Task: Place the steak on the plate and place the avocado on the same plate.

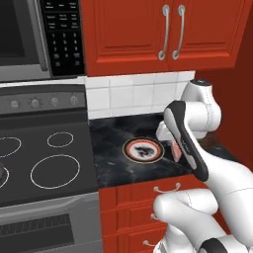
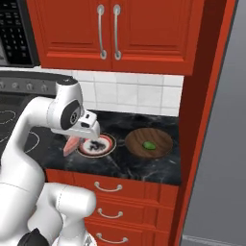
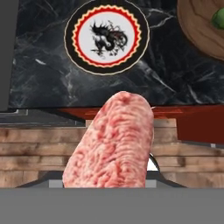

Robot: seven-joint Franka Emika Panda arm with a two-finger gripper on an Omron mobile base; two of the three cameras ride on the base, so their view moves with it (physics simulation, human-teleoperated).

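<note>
Gripping the flat pinkish-red slab of raw steak (image 3: 113,142), the robot's tool (image 2: 76,142) hangs in the air over the near edge of the black marble tabletop (image 1: 111,163), its fingers closed on the meat's lower end so the slab sticks out beyond them. Ahead of the tool, well clear of the steak, lies the round white plate with the orange-red rim and dark centre pattern (image 3: 106,36), flat on the tabletop and bare. Further off to the tool's right sits a dark brown wooden board (image 2: 150,142), and on it the small dark green avocado (image 2: 149,144), waiting its turn.

So we're in the first half by my reckoning: steak lifted, not yet delivered. Next the tool needs to carry forward until the slab is over the plate's middle, come down low, then open and let it go. Watch that overhang: released too early, the meat could land across the rim. After that, over to the board for the avocado.
</note>
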